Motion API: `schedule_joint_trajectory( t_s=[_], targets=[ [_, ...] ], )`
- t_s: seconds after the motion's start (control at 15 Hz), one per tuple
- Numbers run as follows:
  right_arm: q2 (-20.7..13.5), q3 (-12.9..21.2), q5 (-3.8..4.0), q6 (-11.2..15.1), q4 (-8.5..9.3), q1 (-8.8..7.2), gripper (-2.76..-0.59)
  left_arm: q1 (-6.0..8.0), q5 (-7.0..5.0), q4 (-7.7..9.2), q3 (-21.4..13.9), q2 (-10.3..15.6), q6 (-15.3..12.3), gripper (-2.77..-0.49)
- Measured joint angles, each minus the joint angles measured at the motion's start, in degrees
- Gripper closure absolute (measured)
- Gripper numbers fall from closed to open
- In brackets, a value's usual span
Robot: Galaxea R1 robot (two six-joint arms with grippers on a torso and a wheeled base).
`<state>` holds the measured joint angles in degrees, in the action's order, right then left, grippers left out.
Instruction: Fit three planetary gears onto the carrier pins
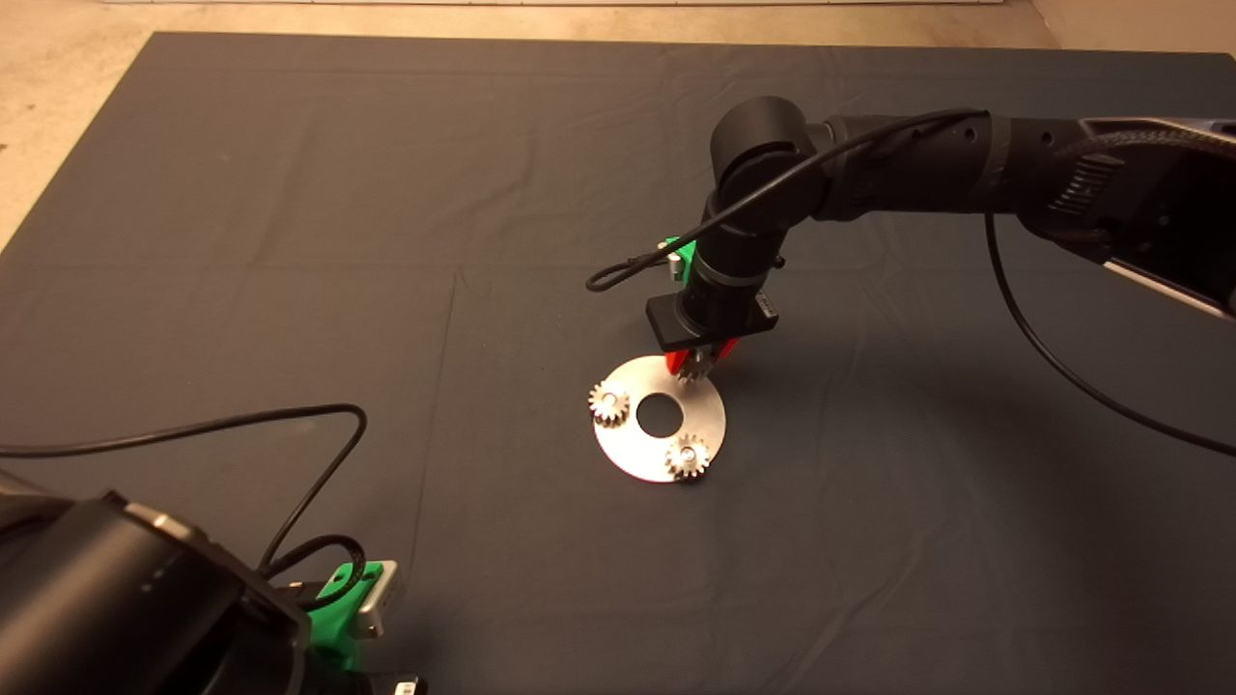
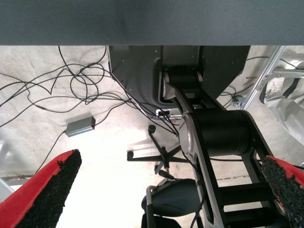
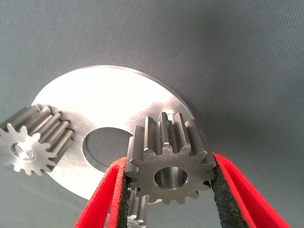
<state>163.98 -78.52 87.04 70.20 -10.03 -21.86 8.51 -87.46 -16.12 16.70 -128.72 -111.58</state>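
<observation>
1. The right claw [image 1: 697, 364] pinches the third gear [image 3: 168, 164] by its toothed rim, one pad on each side. It hangs over the far edge of the carrier disc [image 1: 710, 417], near the middle of the worktop [image 1: 290, 193].
2. Two gears already sit on the disc: one at its left edge [image 1: 609, 403], one at its near edge [image 1: 687, 456]. In the head view each seems to have a pin end showing in its centre hole, so I judge two of the three installed.
3. The left claw [image 2: 166, 190] is parked at the worktop's near left corner with its fingers spread wide and nothing between them.
4. To do this step well, I would bring the held gear's bore squarely over the last pin, keep the gear level, and lower it slowly. A slight tilt could jam the bore on the pin's tip. Letting go only once the gear rests flat on the disc seems wise.
5. The right wrist view shows the grip and the empty bore clearly, but the free pin is hidden behind the gear. The head view shows the layout of all three places, yet the arm covers the target there too. The left wrist view shows the worktop's edge, floor cables, an office chair and the robot's base.
</observation>
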Motion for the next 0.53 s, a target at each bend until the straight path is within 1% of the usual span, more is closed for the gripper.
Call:
schedule_joint_trajectory(
  t_s=[0.07,0.2,0.33,0.4,0.47,0.53],
  targets=[
    [0.44,0.16,0.23,-1.17,-0.31,0.09,-1.04,-0.11,0.02,0.0,0.0,-0.02,0.0,-2.77],
    [1.93,0.29,2.34,-3.67,-0.99,0.33,-1.04,-0.11,0.0,0.0,0.0,0.0,0.0,-2.77],
    [3.36,0.52,3.25,-7.09,-1.49,0.72,-1.05,-0.09,0.0,0.0,0.0,-0.02,0.0,-2.77],
    [3.92,0.6,3.05,-8.29,-1.57,0.85,-1.04,-0.11,0.02,0.0,0.0,0.0,0.0,-2.77],
    [4.19,0.6,2.02,-9.1,-1.67,1.23,-1.04,-0.11,0.0,0.0,0.0,0.0,0.0,-2.77],
    [4.8,0.57,0.46,-10.15,-2.04,2.98,-1.04,-0.09,0.0,0.0,0.0,-0.02,0.0,-2.77]
  ],
)
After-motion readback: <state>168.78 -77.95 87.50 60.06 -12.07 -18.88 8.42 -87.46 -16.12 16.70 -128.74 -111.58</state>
